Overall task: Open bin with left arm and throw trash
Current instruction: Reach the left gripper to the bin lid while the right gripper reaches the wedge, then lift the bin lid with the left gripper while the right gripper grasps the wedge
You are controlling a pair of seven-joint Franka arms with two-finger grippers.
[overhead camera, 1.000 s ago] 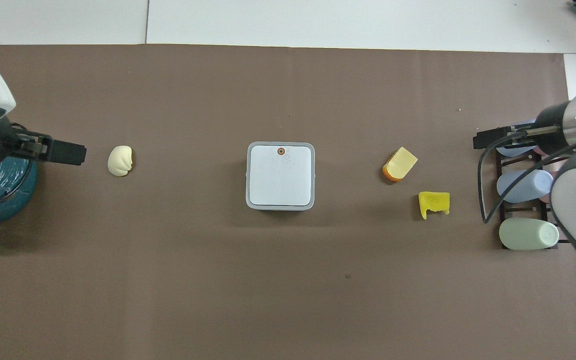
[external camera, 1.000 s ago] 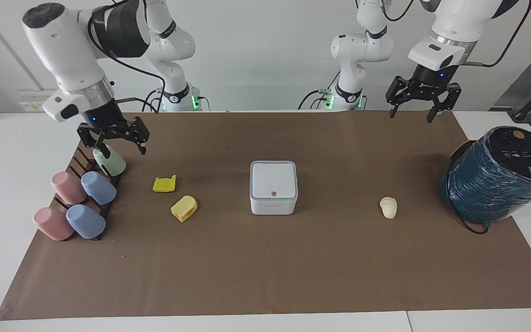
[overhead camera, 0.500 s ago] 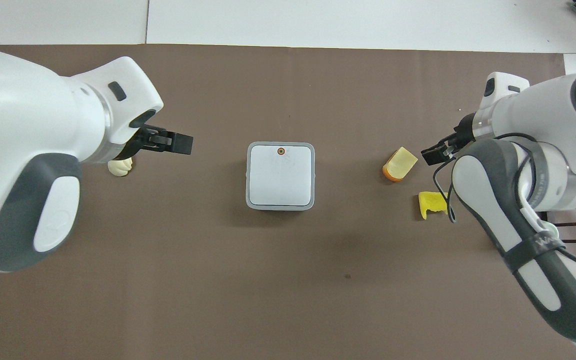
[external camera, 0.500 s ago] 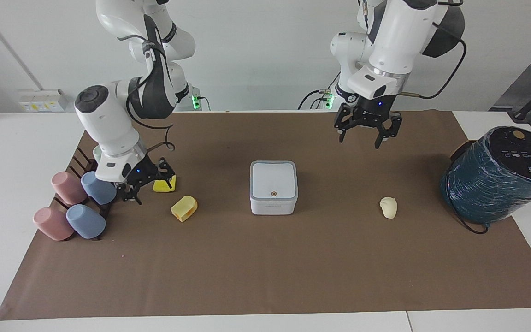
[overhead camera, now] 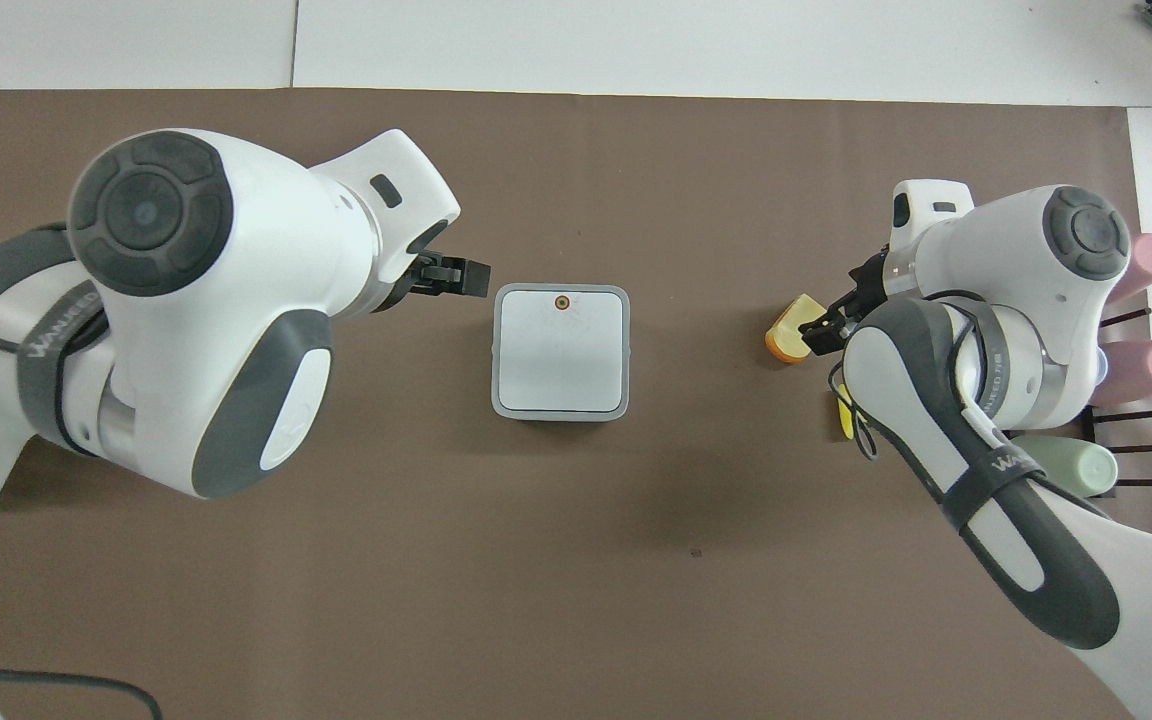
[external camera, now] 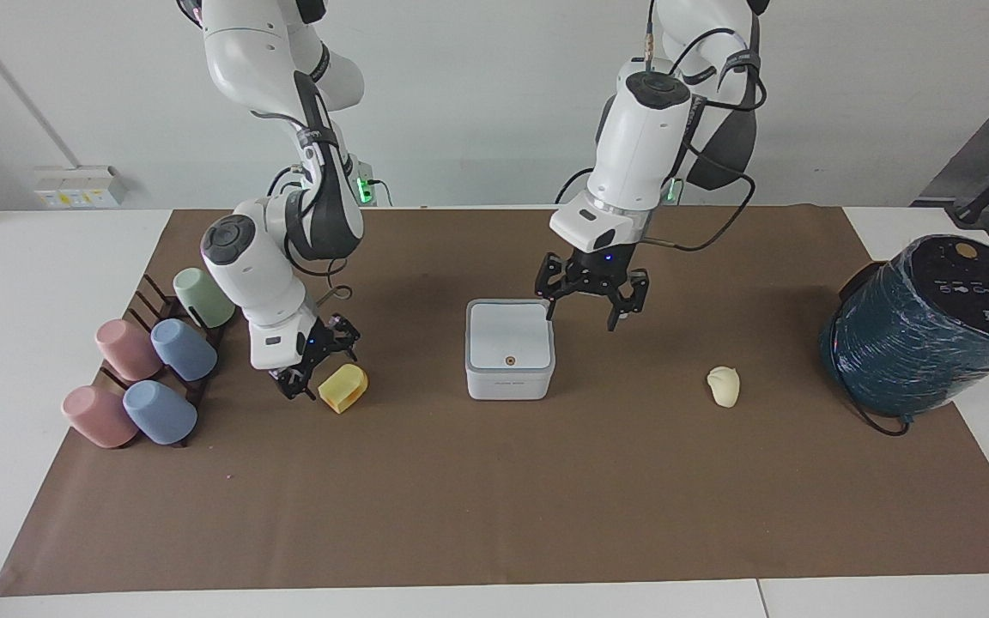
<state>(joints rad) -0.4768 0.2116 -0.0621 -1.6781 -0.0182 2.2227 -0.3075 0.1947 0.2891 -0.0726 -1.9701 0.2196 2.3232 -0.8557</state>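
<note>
Brown mat [external camera: 494, 498]: bin [external camera: 509, 348] lid shut, trash outside

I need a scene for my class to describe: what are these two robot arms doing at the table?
The small white cube-like bin sits mid-table on the brown paper with its grey-rimmed lid shut. The left pincer hangs open beside the bin, at the edge toward the left arm's end. The right pincer is low and open beside the rounded yellow scoop-like scrap, holding nothing. The cream-white lump lies untouched on the paper. Nothing is binned yet.
</note>
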